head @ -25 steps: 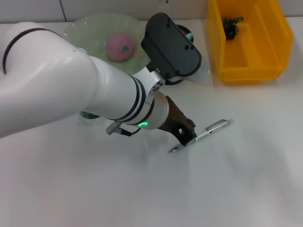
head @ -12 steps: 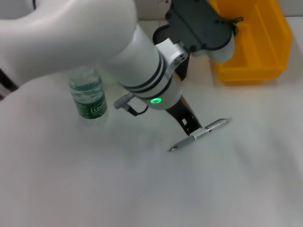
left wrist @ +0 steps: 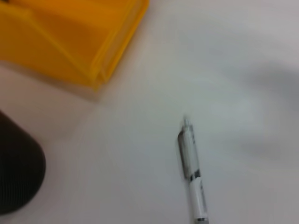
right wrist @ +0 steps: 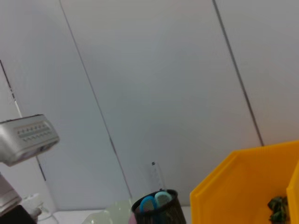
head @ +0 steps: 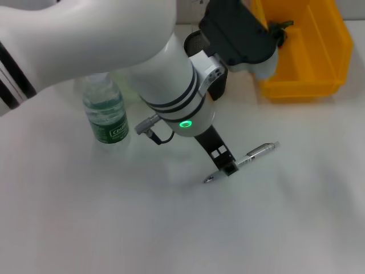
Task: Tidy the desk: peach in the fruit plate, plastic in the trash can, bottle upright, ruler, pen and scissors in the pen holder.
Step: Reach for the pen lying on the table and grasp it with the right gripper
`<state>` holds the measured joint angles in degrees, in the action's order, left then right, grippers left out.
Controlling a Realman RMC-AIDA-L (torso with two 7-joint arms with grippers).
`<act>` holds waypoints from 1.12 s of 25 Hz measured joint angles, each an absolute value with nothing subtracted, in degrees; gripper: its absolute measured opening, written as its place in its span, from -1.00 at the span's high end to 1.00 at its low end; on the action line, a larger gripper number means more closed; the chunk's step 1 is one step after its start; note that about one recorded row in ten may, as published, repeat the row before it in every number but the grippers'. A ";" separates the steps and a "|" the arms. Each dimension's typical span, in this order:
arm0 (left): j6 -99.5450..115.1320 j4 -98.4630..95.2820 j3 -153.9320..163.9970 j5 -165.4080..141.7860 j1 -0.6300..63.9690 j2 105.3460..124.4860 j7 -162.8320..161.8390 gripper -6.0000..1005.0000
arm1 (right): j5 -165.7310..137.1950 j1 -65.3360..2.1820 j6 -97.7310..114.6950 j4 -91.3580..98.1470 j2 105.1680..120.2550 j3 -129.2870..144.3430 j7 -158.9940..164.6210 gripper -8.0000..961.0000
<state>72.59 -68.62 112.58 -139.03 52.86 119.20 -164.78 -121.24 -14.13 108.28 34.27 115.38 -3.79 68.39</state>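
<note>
Across the white surface [head: 296,217] reaches the left arm, its left gripper [head: 223,164] down at the pen [head: 251,156] lying centre-right, fingers narrowly apart astride the barrel. Best close squarely mid-barrel, then lift level toward the far pen holder [right wrist: 156,212]. Right gripper isn't visible.

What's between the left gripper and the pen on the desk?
Nothing visible. The left gripper is down at the silver-and-white pen, which lies flat on the bare white desk; the head view cannot show contact. The yellow plastic bin stands well apart.
</note>
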 joint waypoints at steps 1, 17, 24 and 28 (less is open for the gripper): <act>71.93 -67.78 112.70 -138.80 52.70 119.21 -164.71 -0.02 | -121.28 -14.34 107.81 34.28 115.47 -3.06 68.35 -0.26; 66.34 -62.14 116.33 -135.48 51.74 119.26 -164.56 -0.51 | -121.31 -15.73 105.37 34.22 116.03 -0.78 68.23 -0.27; 65.60 -61.23 117.57 -135.78 51.60 119.27 -164.73 -0.09 | -121.31 -15.78 105.36 34.10 116.05 -0.79 68.20 -0.27; 65.46 -60.90 118.03 -135.71 51.60 119.26 -164.75 0.09 | -121.31 -15.90 105.36 34.10 116.05 -0.79 68.20 -0.28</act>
